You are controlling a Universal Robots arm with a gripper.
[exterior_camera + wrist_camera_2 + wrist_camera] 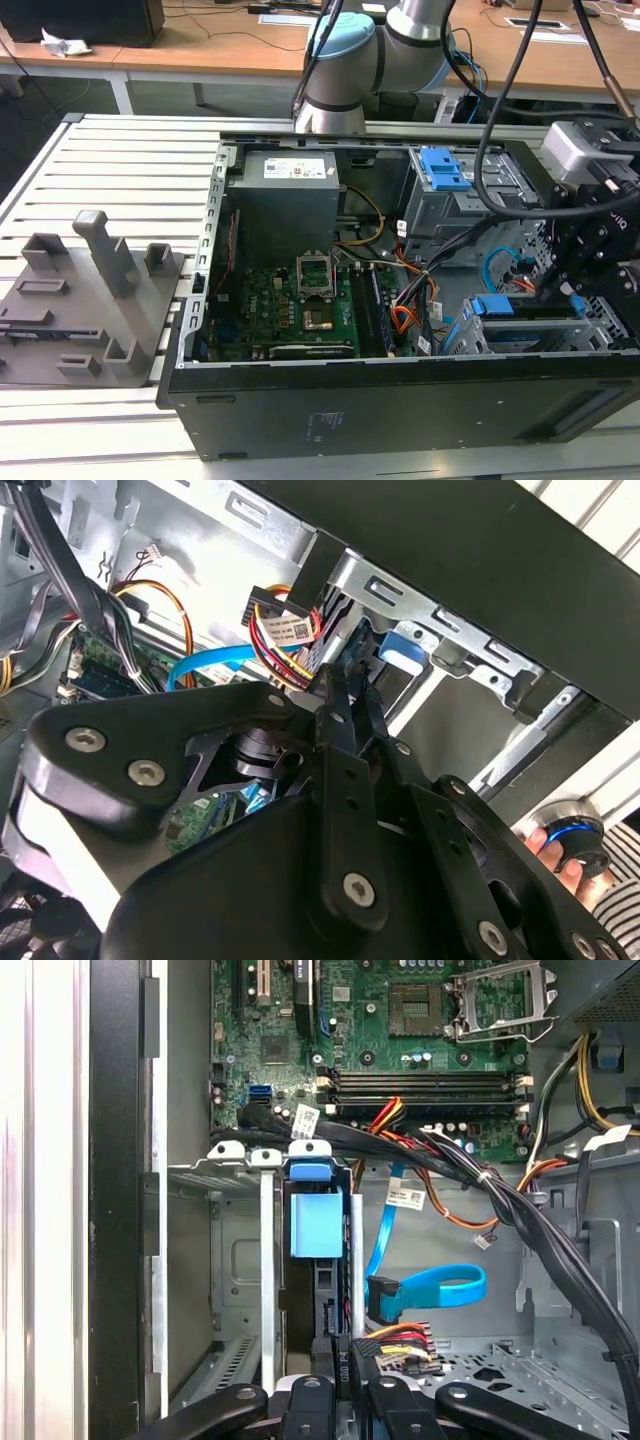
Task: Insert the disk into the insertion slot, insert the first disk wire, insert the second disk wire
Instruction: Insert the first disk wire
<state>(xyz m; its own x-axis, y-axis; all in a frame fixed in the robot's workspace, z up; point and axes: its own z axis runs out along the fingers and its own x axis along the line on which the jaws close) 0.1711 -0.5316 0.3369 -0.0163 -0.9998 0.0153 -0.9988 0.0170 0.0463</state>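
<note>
Disk (316,1222), framed in blue, is seen seated upright in the insertion slot (238,1260). The pincer (345,1360) is clamped on the black plug of a disk wire (400,1343), just beside the disk's end.

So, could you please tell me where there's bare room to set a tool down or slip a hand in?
Bare slats lie beyond the grey fixture, at the exterior view's left of the case. Inside the case it is crowded: cables cross by the drive cage, where the claw is.
</note>
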